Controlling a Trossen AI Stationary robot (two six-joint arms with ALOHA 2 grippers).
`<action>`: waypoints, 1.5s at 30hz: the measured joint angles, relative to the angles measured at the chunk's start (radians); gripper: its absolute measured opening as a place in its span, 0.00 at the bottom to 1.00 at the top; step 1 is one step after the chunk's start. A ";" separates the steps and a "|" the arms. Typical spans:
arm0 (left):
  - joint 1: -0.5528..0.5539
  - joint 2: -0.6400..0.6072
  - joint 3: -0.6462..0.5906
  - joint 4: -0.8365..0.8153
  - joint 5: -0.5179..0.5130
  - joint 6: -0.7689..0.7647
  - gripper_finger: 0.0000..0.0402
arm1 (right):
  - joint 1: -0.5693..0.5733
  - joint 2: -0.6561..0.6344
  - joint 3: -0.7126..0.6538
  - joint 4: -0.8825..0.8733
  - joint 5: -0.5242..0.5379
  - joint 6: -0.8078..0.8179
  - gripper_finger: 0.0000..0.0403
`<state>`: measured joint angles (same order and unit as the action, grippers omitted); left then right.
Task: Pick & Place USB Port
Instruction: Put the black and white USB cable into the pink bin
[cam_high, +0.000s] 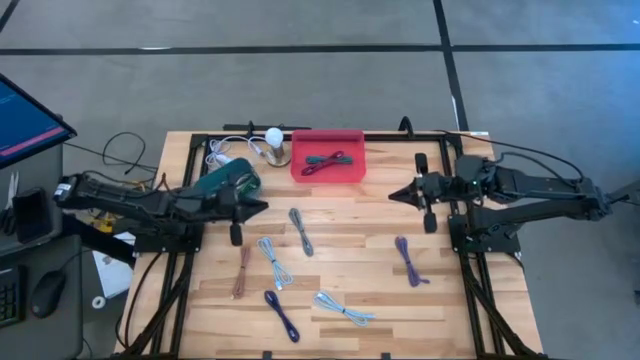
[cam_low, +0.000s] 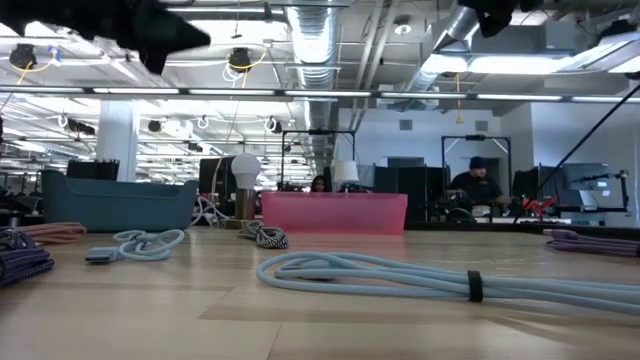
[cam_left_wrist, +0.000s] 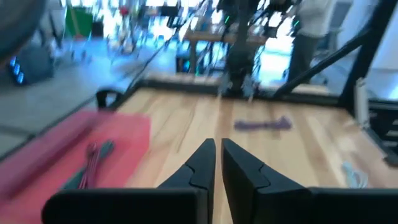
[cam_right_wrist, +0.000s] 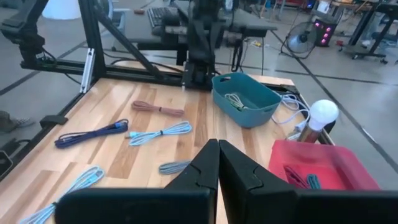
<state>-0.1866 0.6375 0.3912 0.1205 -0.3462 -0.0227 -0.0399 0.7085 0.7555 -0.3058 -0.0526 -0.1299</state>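
Two bundled cables (cam_high: 325, 162) already lie in the red bin (cam_high: 352, 172) at the table's 12 o'clock edge, and the teal bin (cam_right_wrist: 245, 99) at about 10 o'clock holds a pale one. Six are left loose on the wood: a grey cable (cam_high: 300, 230) near the centre, a brown cable (cam_high: 243, 272) and a light-blue cable (cam_high: 274, 262) toward 7 o'clock, a navy cable (cam_high: 281, 314) and a second pale cable (cam_high: 344, 309) along the 6 o'clock edge, and a purple cable (cam_high: 410, 260) toward 4 o'clock. By that count the sorting looks about a third done.

The left gripper (cam_high: 258, 206) hangs at 9 o'clock, beside the teal bin, fingers pressed together and holding nothing. The right gripper (cam_high: 396, 195) hangs at 3 o'clock, likewise closed and empty.

Room is good: the middle of the table between the two grippers is bare, and the grey cable and the purple cable lie well apart from their neighbours. The tighter spots are the two cables close to the 6 o'clock edge, and the lamp (cam_high: 274, 140) standing between the bins, just beside the red bin's corner.
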 joint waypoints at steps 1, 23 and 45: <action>-0.009 0.000 0.000 0.028 0.000 0.022 0.06 | 0.000 0.007 0.000 0.004 0.000 0.000 0.00; -0.055 0.044 0.000 0.083 0.000 0.076 0.03 | 0.156 0.116 0.153 -0.591 0.368 0.809 0.00; -0.055 0.044 0.000 0.081 0.000 0.094 0.03 | 0.291 0.544 0.158 -0.069 0.393 0.706 0.10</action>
<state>-0.2420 0.6819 0.3912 0.2020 -0.3462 0.0715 0.2512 1.2523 0.9131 -0.3743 0.3408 0.5758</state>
